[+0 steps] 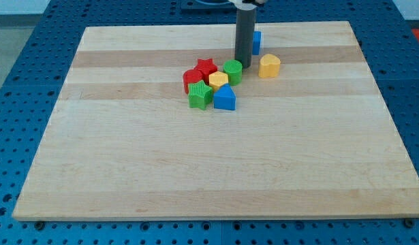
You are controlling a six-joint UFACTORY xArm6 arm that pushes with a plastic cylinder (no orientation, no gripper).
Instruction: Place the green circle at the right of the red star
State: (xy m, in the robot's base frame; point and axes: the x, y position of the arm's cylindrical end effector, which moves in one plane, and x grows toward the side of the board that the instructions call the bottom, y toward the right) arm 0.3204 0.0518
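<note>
Green circle (232, 71) sits just right of the red star (206, 67), touching the yellow hexagon (218, 80); my tip (244, 65), a bare rod holding nothing, stands beside the circle's upper right

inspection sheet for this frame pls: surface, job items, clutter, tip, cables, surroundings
Surface: pale wooden board, blocks clustered near the view's top centre.
Job's things: green circle already on the view's right of the red star, close beside it.
Clutter: red block, yellow block, green block and blue block packed below them; yellow heart apart on the view's right; another blue block partly hidden behind the rod.
Pincer: none fitted; my tip sits just to the view's right of the green circle, contact not clear.
Cables: nothing seen.
Surroundings: blue perforated table around the board.
</note>
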